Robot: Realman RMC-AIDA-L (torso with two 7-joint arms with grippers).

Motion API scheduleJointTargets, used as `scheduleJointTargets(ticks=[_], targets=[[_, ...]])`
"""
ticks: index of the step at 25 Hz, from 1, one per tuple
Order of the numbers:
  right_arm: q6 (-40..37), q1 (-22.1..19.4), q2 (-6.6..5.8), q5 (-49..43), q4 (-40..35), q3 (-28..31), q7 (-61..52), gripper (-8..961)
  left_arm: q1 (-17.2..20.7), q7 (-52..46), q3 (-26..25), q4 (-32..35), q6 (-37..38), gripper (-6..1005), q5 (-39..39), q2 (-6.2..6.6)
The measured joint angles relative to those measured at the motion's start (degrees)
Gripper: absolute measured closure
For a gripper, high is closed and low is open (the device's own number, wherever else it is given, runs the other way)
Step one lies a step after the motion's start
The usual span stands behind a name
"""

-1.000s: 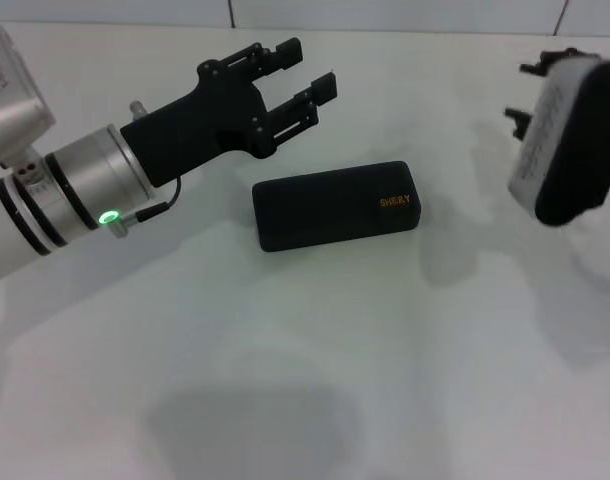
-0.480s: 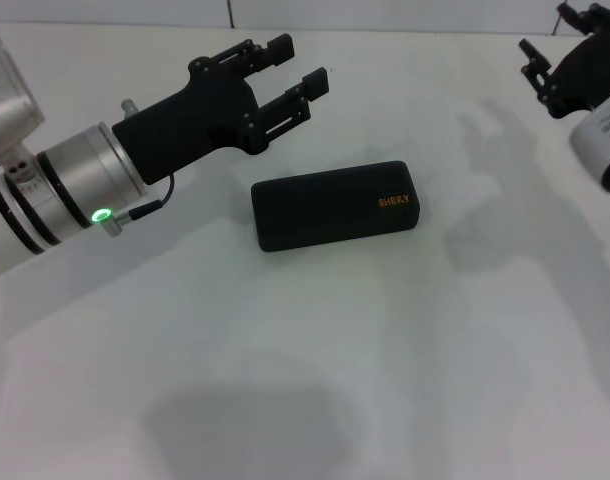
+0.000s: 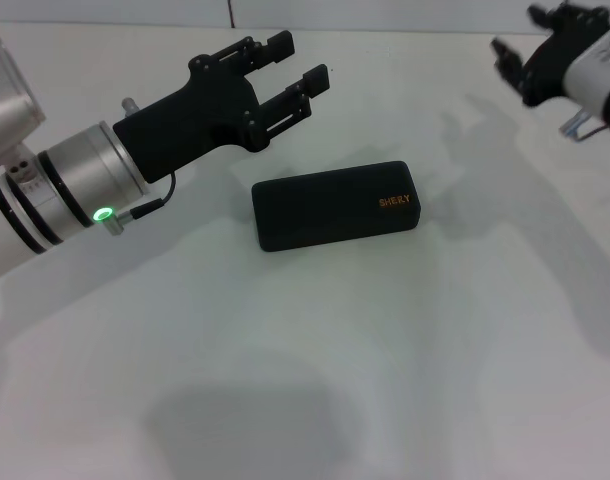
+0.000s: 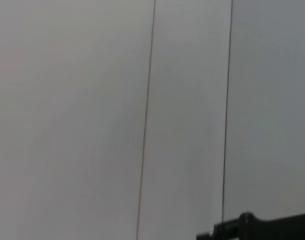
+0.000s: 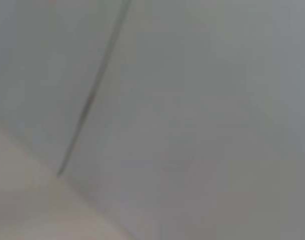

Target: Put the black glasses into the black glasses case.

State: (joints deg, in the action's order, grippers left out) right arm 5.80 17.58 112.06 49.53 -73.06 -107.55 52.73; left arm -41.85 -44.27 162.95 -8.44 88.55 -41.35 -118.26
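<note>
1. Right gripper has swung around since a second ago: back then its pale underside was facing the camera at the right edge, now it's up in the far right corner with the black fingers pointing left. Those fingers are spread partway open, near the frame edge.
2. Left gripper has barely budged, just lifted a hair. It hovers over the white table with its two fingers clearly spread apart, nothing between them.
3. Black glasses case lies shut on the table, just below and slightly right of the left fingertips, not touching them. Orange lettering sits at its right end.
4. Right gripper is well apart from the case, up and to the right.
5. Wrist views just show pale wall panels with thin seams.
</note>
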Motion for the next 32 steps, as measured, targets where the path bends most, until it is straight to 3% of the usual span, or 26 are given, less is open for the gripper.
scheduleJointTargets(ticks=[5, 8, 11, 15, 20, 24, 27, 30, 31, 32], targets=[[21.2, 1.3, 3.72, -11.9, -2.5, 9.0, 3.3, 492, -0.2, -0.2, 0.0, 0.0, -0.3, 397, 0.4, -0.15], [27.6, 1.7, 3.94, -22.7, -4.1, 9.7, -3.7, 492, -0.6, -0.2, 0.0, 0.0, -0.4, 397, 0.6, -0.56], [26.5, 0.7, 4.03, -35.4, -5.3, 8.5, -12.7, 492, -0.7, -0.3, 0.0, 0.0, -0.4, 397, 1.2, -0.61], [16.0, -2.9, 3.98, -46.3, -5.3, 5.6, -20.5, 494, -1.0, -0.9, 0.0, 0.0, -0.4, 397, 2.0, -0.57], [-11.7, -7.5, 3.85, -50.4, 1.7, 0.9, -22.8, 497, -1.0, -1.6, 0.0, 0.0, -0.4, 397, 2.1, -0.39], [-33.2, -8.0, 3.41, -47.5, 9.1, -0.4, -27.3, 500, -1.0, -1.8, 0.0, 0.0, -0.4, 397, 2.2, -0.37], [-41.2, -6.9, 2.26, -50.2, 11.3, -1.1, -39.0, 501, -1.2, -1.9, 0.0, 0.0, -0.4, 397, 2.2, -0.45], [-45.3, -4.9, 0.34, -58.2, 14.1, -1.6, -55.7, 503, -1.4, -1.9, 0.0, 0.0, -0.4, 397, 2.2, -0.52], [-49.3, -3.7, -0.91, -64.0, 16.2, -1.0, -65.7, 499, -1.4, -1.9, 0.0, 0.0, -0.4, 397, 2.2, -0.52], [-50.2, -3.5, -1.15, -65.1, 16.7, -0.9, -67.2, 495, -1.5, -1.9, 0.0, 0.0, -0.3, 397, 2.2, -0.52]])
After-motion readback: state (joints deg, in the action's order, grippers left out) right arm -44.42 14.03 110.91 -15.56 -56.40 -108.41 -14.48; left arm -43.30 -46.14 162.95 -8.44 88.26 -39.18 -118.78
